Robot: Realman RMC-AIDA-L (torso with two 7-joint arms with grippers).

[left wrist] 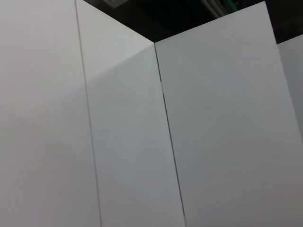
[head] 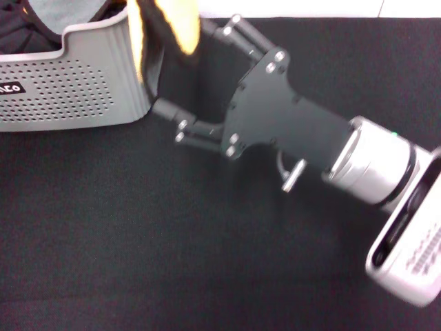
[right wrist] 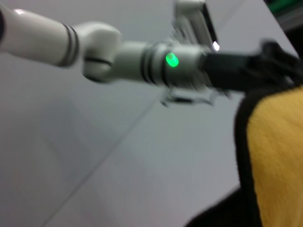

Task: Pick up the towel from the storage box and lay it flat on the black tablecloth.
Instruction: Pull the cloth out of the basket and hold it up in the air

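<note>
The towel [head: 169,27] hangs from above the top of the head view, yellow-cream side out with black edging, beside the right end of the storage box [head: 69,83]. My right gripper [head: 183,69] is open, one finger on each side of the hanging towel's lower part, above the black tablecloth [head: 172,241]. In the right wrist view the yellow towel [right wrist: 279,156] fills the near side, and my left gripper [right wrist: 274,75] is at its top edge, holding it up. The left gripper is outside the head view.
The storage box sits at the far left of the tablecloth, with dark contents [head: 21,31] and a grey-teal fold [head: 65,10] showing over its dipped rim. A white strip [head: 310,7] runs along the far edge. The left wrist view shows mostly white panels [left wrist: 118,142].
</note>
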